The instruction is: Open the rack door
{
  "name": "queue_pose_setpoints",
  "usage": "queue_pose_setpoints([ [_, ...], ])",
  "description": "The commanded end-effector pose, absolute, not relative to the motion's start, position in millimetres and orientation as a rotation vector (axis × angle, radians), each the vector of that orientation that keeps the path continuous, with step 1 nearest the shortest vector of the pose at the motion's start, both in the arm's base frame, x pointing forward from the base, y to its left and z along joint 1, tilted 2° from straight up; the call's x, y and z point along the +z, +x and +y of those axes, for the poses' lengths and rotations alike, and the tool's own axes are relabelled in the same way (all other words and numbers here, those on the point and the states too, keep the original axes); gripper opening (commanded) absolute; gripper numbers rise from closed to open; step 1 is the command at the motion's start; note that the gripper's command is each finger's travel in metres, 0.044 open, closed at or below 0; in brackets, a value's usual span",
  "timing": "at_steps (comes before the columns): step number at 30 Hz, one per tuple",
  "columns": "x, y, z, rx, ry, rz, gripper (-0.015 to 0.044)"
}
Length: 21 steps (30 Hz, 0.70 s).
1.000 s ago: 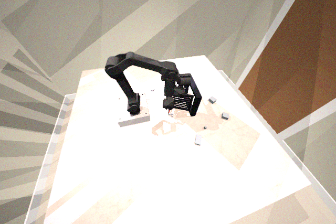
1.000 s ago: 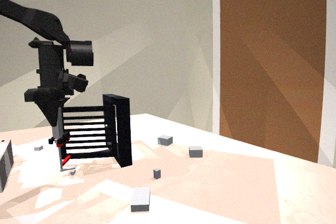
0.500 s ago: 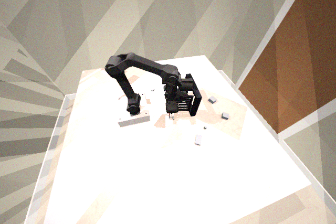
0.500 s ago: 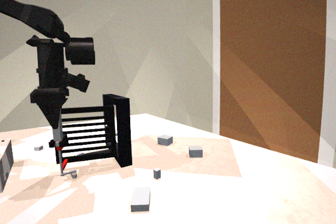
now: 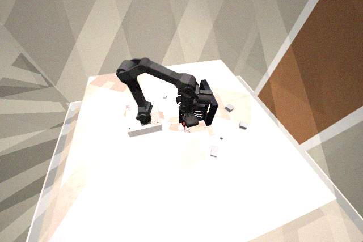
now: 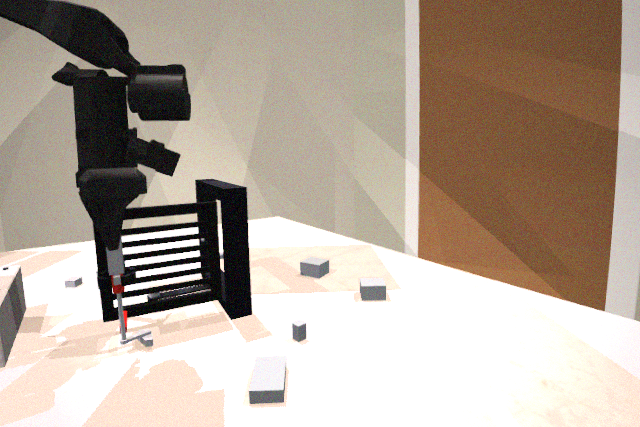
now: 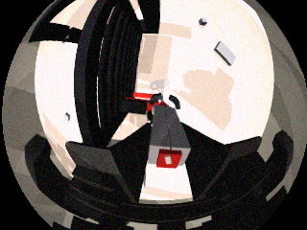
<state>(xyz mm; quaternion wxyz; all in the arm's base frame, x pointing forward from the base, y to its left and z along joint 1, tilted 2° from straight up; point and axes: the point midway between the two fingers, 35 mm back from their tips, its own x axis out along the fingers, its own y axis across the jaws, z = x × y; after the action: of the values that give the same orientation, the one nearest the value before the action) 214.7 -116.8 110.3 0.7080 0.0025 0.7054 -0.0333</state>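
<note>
The black slatted door [image 6: 165, 209] [image 7: 87, 72] stands swung out from the black frame [image 6: 236, 251] [image 5: 213, 98], at a wide angle to it; the exact angle cannot be told. The grey upright handle [image 6: 114, 262] [image 7: 169, 126] with red parts is at the door's free edge, and a thin rod runs down from it to a small grey foot near the table. My gripper [image 6: 113, 249] [image 7: 164, 126] points down and is shut on the handle's upper part, one finger on each side. In the top view the arm hides the grip and much of the door.
Grey blocks lie on the table beyond the frame [image 5: 229, 107] [image 6: 314, 266], to the right [image 5: 243, 124] [image 6: 372, 288] and in front [image 5: 214, 151] [image 6: 267, 381]. A tiny block [image 5: 221, 138] [image 6: 299, 330] is between them. Another small block [image 5: 164, 97] [image 6: 73, 281] lies left of the door.
</note>
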Motion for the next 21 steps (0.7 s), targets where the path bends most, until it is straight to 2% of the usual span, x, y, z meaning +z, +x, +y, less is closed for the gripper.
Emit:
queue_pose_setpoints([
  [1,110.5,215.4,-121.2,-0.033,-0.035,1.568,0.0024],
  [15,110.5,215.4,-121.2,-0.033,-0.035,1.568,0.0024],
  [21,110.5,215.4,-121.2,-0.033,-0.035,1.568,0.0181],
])
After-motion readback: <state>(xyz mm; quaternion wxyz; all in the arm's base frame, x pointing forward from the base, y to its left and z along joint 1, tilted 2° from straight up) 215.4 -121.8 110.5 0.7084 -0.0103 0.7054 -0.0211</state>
